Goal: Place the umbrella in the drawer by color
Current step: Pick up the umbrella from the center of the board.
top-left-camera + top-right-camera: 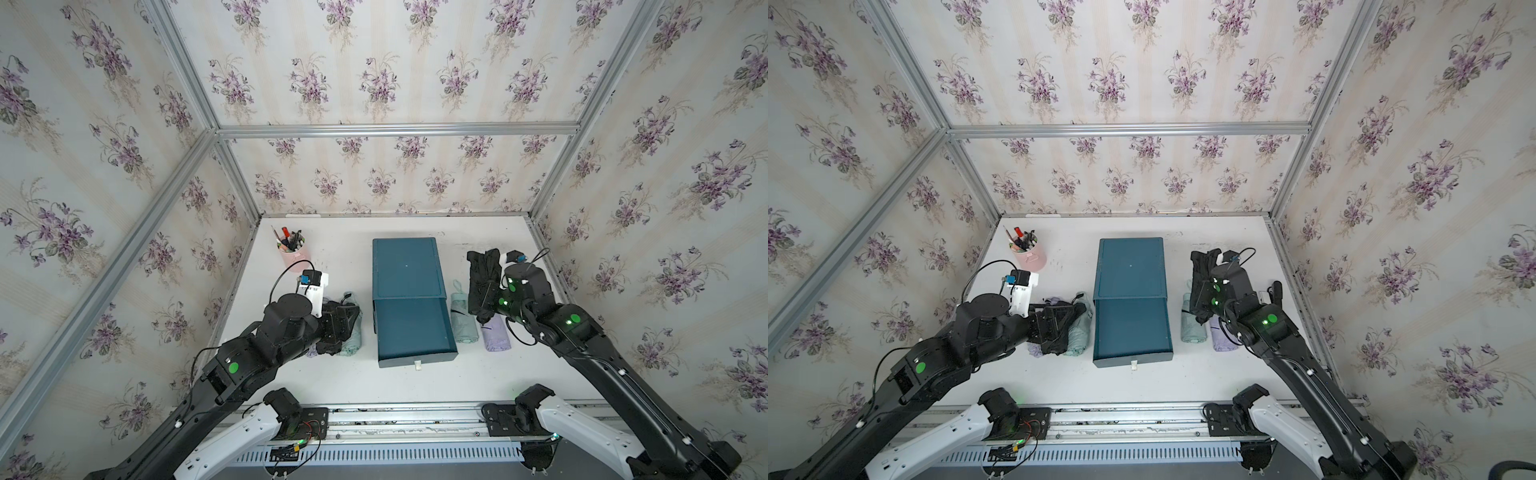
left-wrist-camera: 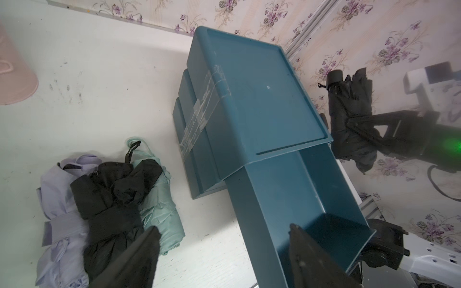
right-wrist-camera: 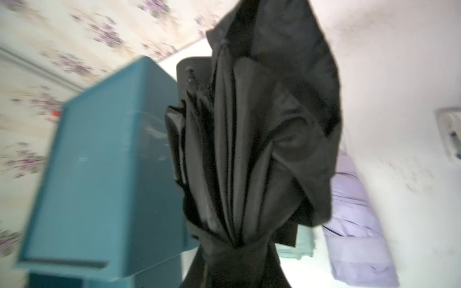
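— Umbrellas lay heaped at the left: a lilac umbrella, a black umbrella across it, and a mint umbrella. The left gripper hung over them, jaws spread wide, holding nothing.
— And the drawer?
— It stood mid-table, top tray pulled toward the near edge. To its right, the right gripper was clamped on a raised black umbrella.
— How would it handle?
— Light, I judged, with a stiff core under floppy, slick cloth. The strapped waist looked the surest hold.
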{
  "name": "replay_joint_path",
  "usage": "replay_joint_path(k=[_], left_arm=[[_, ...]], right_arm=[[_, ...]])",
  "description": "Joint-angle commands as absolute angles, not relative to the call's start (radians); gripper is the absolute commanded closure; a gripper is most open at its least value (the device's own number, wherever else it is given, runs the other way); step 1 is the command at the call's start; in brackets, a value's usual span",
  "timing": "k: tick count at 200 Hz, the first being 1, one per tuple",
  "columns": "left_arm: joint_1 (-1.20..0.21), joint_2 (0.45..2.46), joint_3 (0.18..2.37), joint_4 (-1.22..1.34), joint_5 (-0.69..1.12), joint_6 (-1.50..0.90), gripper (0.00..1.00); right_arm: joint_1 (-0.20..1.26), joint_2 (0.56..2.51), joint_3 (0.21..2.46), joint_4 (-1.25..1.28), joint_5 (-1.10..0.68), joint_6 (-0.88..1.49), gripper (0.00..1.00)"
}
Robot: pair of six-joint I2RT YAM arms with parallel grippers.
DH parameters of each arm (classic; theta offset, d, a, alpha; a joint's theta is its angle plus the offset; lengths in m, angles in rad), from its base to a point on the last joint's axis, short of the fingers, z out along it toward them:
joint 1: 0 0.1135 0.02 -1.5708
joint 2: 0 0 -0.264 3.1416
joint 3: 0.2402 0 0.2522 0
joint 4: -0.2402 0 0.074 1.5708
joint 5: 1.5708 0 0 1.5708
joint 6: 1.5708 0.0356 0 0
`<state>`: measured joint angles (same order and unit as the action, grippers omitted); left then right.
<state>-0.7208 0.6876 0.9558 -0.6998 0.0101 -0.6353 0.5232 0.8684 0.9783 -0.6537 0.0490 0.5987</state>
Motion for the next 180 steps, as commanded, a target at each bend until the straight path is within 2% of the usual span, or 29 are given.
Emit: replay_joint_path(k=[1,30,42,51,78,107,180], left_arm=[[-0.720,0.709,0.983,-0.573,0.102,-0.604,0.16],[-0.721,0.770,1.011,-0.447,0.225,-0.614,0.11],[-0.720,0.800,1.018,-0.405,0.252,-0.631,0.09],[-0.721,0.826,1.027,-0.384,0.269,-0.641,0.01],[-0.721,0.883,1.037,-0.333,0.308,-0.662,0.00],[-0.721,0.901,1.021,-0.301,0.327,-0.689,0.00],[-0.720,0.898,0.961,-0.211,0.413,-0.767,0.02]], right_arm=[[0.587,0.839,1.020,-0.550,-0.154,0.563,1.00],[0.749,0.877,1.065,-0.463,-0.238,0.568,1.00],[0.861,0.908,1.083,-0.430,-0.201,0.556,1.00],[0.937,0.933,1.101,-0.409,-0.161,0.550,1.00],[1.073,1.012,1.154,-0.381,-0.085,0.536,1.00],[1.120,1.061,1.175,-0.364,-0.045,0.535,1.00],[1.136,1.116,1.203,-0.362,0.038,0.557,0.97]])
